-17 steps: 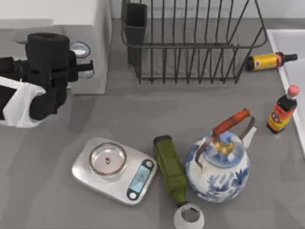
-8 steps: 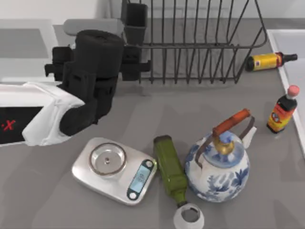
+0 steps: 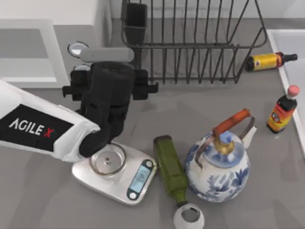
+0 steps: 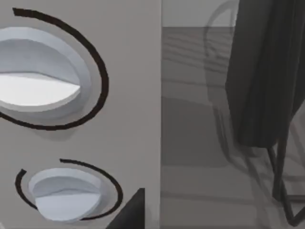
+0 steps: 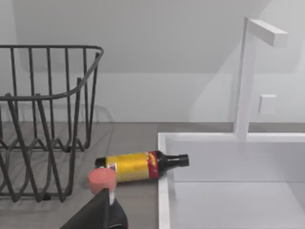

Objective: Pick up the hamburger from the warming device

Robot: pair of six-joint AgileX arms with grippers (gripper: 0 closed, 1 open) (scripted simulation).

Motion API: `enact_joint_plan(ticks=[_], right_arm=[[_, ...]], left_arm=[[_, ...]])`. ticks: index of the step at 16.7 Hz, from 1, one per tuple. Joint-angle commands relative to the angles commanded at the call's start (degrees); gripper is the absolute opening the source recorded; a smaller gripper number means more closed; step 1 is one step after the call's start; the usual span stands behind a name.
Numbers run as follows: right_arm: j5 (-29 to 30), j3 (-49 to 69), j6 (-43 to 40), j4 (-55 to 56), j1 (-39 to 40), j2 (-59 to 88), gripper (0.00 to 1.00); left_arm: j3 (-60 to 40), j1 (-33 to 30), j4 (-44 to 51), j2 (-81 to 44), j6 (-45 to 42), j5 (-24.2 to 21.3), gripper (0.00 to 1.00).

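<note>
The warming device [image 3: 62,52] is a white microwave at the table's back left, its grey cavity [image 3: 21,50] facing the camera. The hamburger is hidden from me. My left gripper [image 3: 108,88] hangs in front of the microwave's right end, its black wrist covering it from above, over the far edge of the scale. A grey bar [image 3: 105,55] lies between the wrist and the dial panel. In the left wrist view the two pale blue dials [image 4: 43,81] [image 4: 66,195] are very close. My right gripper [image 5: 102,214] is parked near the sink.
A silver kitchen scale [image 3: 136,183], a lying green bottle [image 3: 170,169] and a blue-and-white teapot [image 3: 218,164] crowd the front. A black wire dish rack [image 3: 190,43] stands at the back. Two sauce bottles [image 3: 267,61] [image 3: 282,110] are beside the white sink [image 3: 290,47].
My left arm has swung right and toward the table's front, away from the microwave's left side. The grey bar moved with it. The cavity now shows.
</note>
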State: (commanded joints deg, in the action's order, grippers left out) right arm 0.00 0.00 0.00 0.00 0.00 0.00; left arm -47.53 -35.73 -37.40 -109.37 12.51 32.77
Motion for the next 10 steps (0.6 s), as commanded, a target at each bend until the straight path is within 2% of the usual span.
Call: enact_joint_plan(ticks=[5,10], right_arm=[[0.0,0.0,0.0,0.0,0.0,0.0,1.00],[0.0,0.0,0.0,0.0,0.0,0.0,1.00]], left_arm=[[3.7,-0.6,-15.2,-10.2,0.0,-0.7,0.00],[4.5,-0.7,-17.5,-12.0,0.0,-1.0,0.00]])
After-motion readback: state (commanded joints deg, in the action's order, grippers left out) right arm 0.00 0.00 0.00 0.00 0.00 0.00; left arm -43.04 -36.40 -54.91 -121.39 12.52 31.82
